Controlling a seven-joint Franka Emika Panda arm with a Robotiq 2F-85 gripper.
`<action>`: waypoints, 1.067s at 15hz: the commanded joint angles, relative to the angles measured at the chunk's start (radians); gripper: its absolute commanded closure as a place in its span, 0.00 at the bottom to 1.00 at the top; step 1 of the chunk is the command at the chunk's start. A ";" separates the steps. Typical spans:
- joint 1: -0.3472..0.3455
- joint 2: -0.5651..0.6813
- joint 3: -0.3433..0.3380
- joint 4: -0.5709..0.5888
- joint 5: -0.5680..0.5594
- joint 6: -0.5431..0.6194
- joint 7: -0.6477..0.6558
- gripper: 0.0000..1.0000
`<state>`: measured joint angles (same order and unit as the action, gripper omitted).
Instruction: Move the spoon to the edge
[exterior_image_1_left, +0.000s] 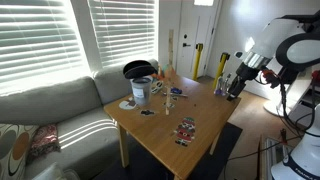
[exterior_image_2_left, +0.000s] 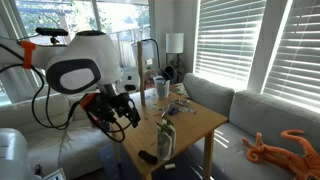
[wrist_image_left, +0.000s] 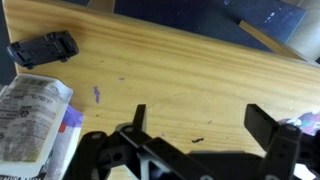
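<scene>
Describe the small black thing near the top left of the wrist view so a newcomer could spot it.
Start from the light-brown wooden tabletop that fills the wrist view. Toward the picture's upper left, above the crinkled printed packet, lies a small black elongated object that looks like a toy car. Unlike the pale, flat packet, it is dark, chunky and lies alone on bare wood.

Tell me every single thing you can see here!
table: one, light-brown, middle
sofa: two, pale grey, beside table
bowl: one, black, on can
can: one, white-blue, under bowl
bottle: cannot make out
toy car: one, black, on table
packet: one, grey print, on table
plush: one, orange, on sofa
spoon: cannot make out
end effector: one, black, open above table
</scene>
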<state>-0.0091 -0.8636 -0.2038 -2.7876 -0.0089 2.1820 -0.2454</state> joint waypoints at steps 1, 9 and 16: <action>-0.008 0.003 0.009 -0.007 0.008 -0.005 -0.006 0.00; -0.009 0.016 0.009 -0.018 0.009 -0.005 -0.006 0.00; -0.009 0.016 0.009 -0.018 0.009 -0.005 -0.006 0.00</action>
<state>-0.0088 -0.8494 -0.2038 -2.8080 -0.0090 2.1807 -0.2453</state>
